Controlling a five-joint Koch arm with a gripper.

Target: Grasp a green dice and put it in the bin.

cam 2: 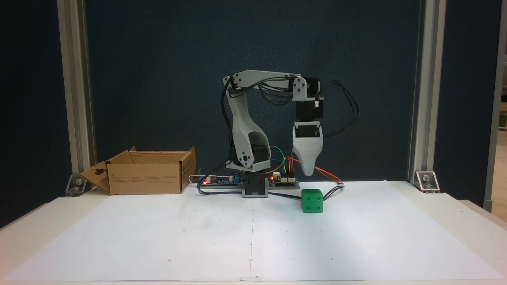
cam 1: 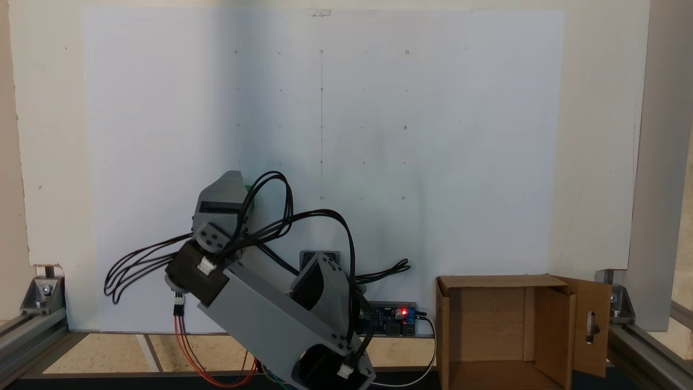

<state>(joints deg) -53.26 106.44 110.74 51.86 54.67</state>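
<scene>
Forearm level, wrist bent straight down; jaws (cam 2: 308, 172) hanging just above the green dice (cam 2: 312, 200) on the counter, spread or pressed impossible to tell.

Koch arm (cam 2: 245, 130): pale grey printed links, black servo blocks at joints. Gripper (cam 2: 308, 171): grey, tapering to rounded tip. Black cable loops (cam 1: 270, 216) bowing off the wrist; red and orange wires (cam 1: 189, 346) lower down. White connectors on servos. Small dark screws in brackets.
</scene>
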